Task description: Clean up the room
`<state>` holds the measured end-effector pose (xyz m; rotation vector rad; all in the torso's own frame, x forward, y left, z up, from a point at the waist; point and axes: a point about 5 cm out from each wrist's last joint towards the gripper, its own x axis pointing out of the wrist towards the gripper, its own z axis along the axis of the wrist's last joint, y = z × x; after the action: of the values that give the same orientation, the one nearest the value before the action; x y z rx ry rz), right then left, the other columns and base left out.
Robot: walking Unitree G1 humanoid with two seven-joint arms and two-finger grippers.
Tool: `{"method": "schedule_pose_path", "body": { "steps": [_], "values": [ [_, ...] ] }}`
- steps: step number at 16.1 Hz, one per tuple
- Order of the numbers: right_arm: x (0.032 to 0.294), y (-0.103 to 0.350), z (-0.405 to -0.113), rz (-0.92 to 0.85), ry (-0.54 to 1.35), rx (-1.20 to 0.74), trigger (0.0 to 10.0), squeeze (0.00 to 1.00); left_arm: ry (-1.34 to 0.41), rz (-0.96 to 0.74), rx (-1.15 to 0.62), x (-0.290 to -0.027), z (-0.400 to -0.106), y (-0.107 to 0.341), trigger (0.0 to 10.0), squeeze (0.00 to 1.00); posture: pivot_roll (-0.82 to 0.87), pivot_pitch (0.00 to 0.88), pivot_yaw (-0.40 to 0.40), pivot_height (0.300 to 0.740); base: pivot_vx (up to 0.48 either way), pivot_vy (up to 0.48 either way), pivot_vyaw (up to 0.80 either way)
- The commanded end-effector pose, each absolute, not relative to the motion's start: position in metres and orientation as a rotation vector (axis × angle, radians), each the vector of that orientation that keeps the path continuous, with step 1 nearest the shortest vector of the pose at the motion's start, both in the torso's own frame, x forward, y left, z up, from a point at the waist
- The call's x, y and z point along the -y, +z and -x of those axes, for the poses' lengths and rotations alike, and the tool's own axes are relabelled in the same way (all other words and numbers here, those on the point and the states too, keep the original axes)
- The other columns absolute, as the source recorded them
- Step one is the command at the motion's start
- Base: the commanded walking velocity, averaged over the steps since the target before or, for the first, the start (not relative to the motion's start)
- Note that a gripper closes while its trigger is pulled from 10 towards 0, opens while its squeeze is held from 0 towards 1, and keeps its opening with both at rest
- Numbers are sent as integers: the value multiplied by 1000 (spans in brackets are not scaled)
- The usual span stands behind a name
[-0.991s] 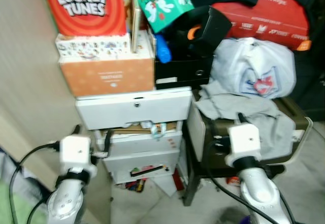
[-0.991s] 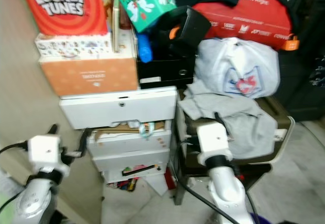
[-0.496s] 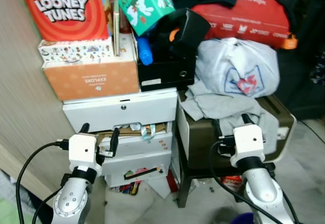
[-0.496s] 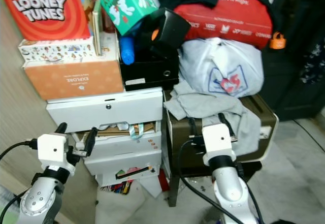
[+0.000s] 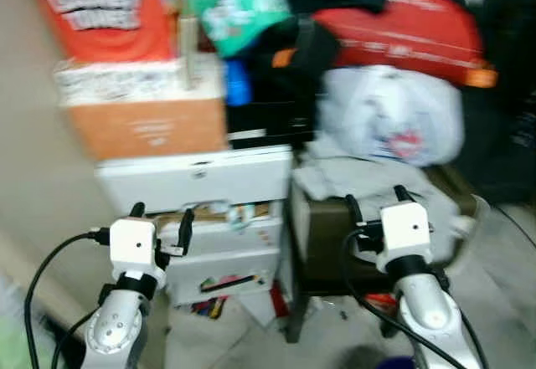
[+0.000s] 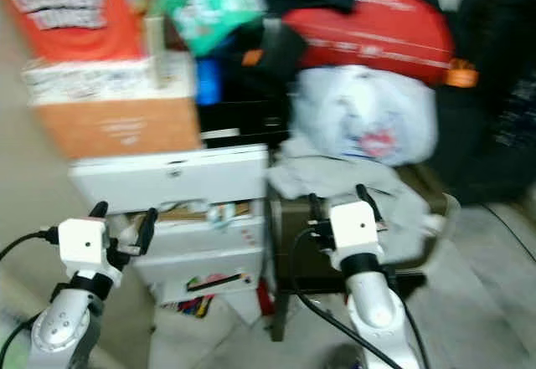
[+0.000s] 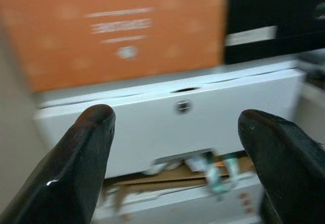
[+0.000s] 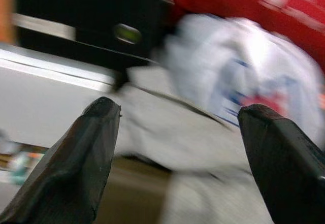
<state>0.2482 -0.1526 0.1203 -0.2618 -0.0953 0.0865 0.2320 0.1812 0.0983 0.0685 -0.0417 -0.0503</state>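
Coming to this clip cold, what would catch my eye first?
The heaped clutter ahead: a big orange-red carton tops a stack of boxes over white drawers on the robot's left, and a red bag sits on a white plastic bag to the right. Low in front, the left gripper and right gripper are both raised with fingers spread and empty. The picture is motion-blurred.

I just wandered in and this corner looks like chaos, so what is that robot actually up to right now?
It is standing before a cluttered stack and holds nothing. The left gripper is raised, fingers open, in front of the white drawer unit, under an orange box. The right gripper is open too, in front of a grey cloth draped over a dark cabinet, below a white plastic bag. The picture is blurred.
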Motion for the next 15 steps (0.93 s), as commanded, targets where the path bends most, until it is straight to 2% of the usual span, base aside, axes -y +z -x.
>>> {"method": "schedule_pose_path", "body": {
  "steps": [1,3,9,11,15],
  "values": [
    [150,119,-249,267,102,91,10000,0,-26,-84,42,-187,-232,99,10000,0,-63,2,-14,740,0,0,781],
    [150,118,-249,267,102,89,10000,0,28,-134,60,-193,-229,100,10000,0,-63,2,-14,740,0,0,781],
    [153,117,-251,273,92,83,10000,0,-10,-151,78,-189,-228,103,10000,0,-61,2,-12,740,0,0,781],
    [155,118,-248,279,92,86,10000,0,18,-106,104,-199,-219,108,10000,0,-69,2,-7,740,0,0,781],
    [169,113,-238,315,102,60,10000,0,76,-159,72,-209,-205,100,10000,0,-62,4,-15,740,0,0,781]
  ]
}}
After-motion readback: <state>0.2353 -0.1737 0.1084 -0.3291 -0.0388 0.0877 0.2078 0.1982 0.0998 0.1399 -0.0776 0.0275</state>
